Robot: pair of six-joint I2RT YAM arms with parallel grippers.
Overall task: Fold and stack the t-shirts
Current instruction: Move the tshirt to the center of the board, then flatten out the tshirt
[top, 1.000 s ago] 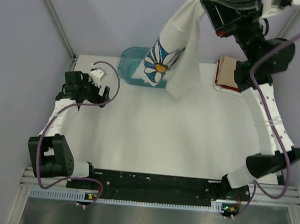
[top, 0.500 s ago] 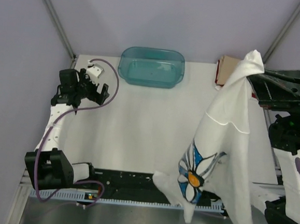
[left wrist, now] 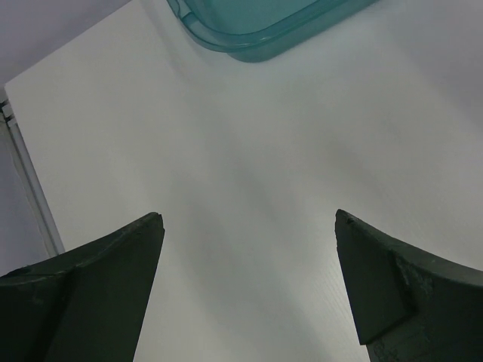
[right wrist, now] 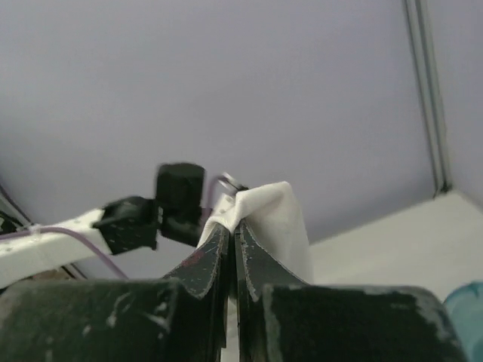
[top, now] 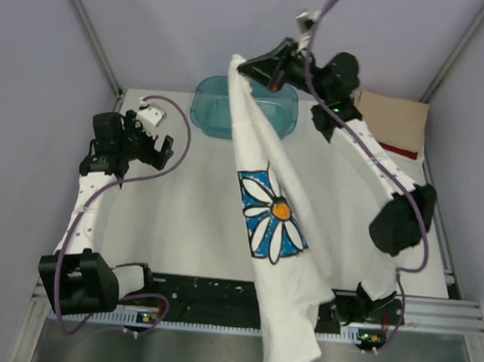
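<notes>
My right gripper (top: 244, 65) is raised high over the back of the table and is shut on an edge of the white t-shirt (top: 257, 258), which hangs down in a long drape past the near edge, its blue-and-white flower print (top: 273, 215) facing up. In the right wrist view the jaws (right wrist: 235, 226) pinch a fold of white cloth (right wrist: 275, 211). A tan t-shirt (top: 394, 117) lies folded at the back right on a red one (top: 402, 150). My left gripper (top: 144, 144) is open and empty above the left side of the table; its view shows bare table between the fingers (left wrist: 249, 226).
A translucent teal tub (top: 218, 108) stands at the back centre, partly behind the hanging shirt; its rim shows in the left wrist view (left wrist: 256, 30). Metal frame posts (top: 86, 26) rise at the back corners. The black rail (top: 208, 291) runs along the near edge.
My right arm swung the white shirt from the back, out to the right front, then back down over the table's centre. The left arm shifted slightly and stayed open.
</notes>
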